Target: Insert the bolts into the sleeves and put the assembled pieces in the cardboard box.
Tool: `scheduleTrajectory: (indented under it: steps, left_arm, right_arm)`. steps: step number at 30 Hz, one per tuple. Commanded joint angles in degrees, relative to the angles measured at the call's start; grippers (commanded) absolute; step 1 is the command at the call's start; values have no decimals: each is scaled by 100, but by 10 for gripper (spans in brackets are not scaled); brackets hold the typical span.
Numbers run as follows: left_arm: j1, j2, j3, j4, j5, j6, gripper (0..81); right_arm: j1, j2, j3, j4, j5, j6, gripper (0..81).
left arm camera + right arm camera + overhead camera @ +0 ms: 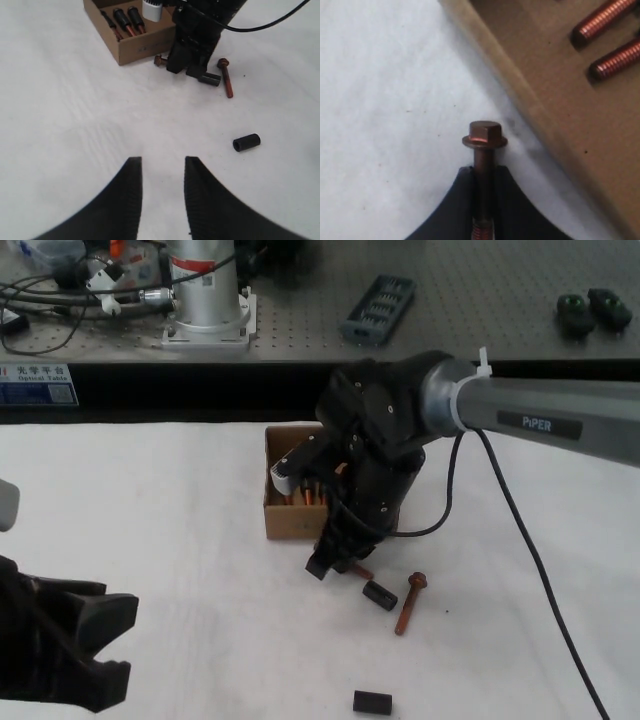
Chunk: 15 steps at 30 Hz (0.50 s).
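Note:
My right gripper (484, 172) is shut on the shaft of a copper bolt (484, 135), low over the white cloth just in front of the cardboard box (283, 523). The bolt's hex head sticks out past the fingertips. In the box (131, 49) lie several assembled bolts with black sleeves (120, 17). A second loose bolt (409, 603) and a black sleeve (380, 595) lie next to the right gripper (335, 562). Another sleeve (246, 142) lies nearer the bench's front. My left gripper (162, 162) hovers open with nothing in it at the front left (115, 645).
A white cloth (180, 540) covers the bench. Behind it runs a perforated metal table with a metal post (205, 290), cables and a dark tray (378, 308). The right arm's black cable (520, 530) trails over the cloth on the right.

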<state>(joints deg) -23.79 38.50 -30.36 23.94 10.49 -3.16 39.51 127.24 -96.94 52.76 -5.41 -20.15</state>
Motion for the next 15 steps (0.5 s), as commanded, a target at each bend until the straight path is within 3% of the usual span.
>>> scheduleTrajectory:
  steps: [1,9,15]
  left_arm:
    - [3,-55,-5,-7,537,626,225]
    - [3,-37,-5,-7,847,1361,224]
    - [-33,384,-50,55,1442,1795,221]
  right_arm:
    - [-2,-99,-6,487,-309,-52,31]
    - [-2,-1001,-6,1093,-459,-2,32]
    - [-2,-2096,11,1142,-570,274,32]
